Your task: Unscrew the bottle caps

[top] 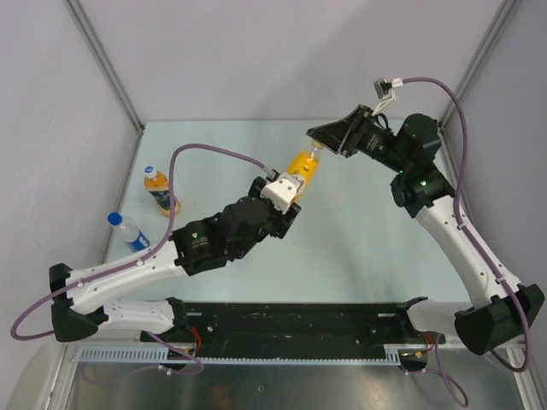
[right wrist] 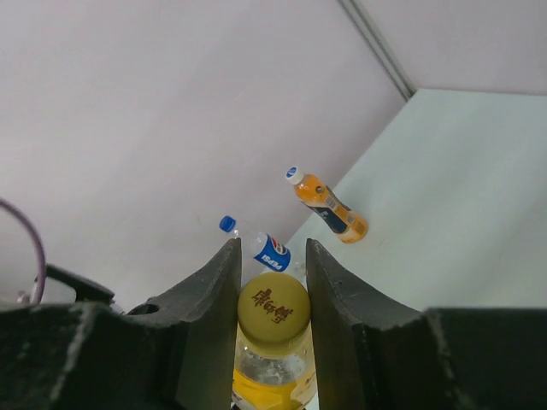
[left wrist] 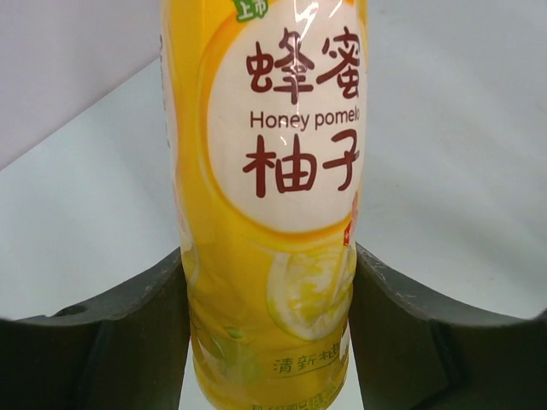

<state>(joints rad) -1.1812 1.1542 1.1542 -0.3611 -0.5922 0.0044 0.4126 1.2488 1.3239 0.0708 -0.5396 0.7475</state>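
Fingers [left wrist: 145,329] of the left gripper [left wrist: 269,290] are clamped on the tall yellow bottle [left wrist: 273,171] near the middle of the table [top: 359,248]. The right gripper [right wrist: 272,273] is closed on its yellow cap [right wrist: 272,309]. I judge the first unscrewing to be in hand, not finished, since that cap sits on the neck. White cap [top: 150,171] on the short orange bottle [top: 159,191] and blue cap [top: 114,219] on the water bottle [top: 130,231], both at the left edge, are untouched.

Left hand [top: 286,190] gripping yellow bottle [top: 302,165], right hand [top: 323,143] on cap [top: 315,152], orange bottle [top: 159,191], water bottle [top: 128,231] at left
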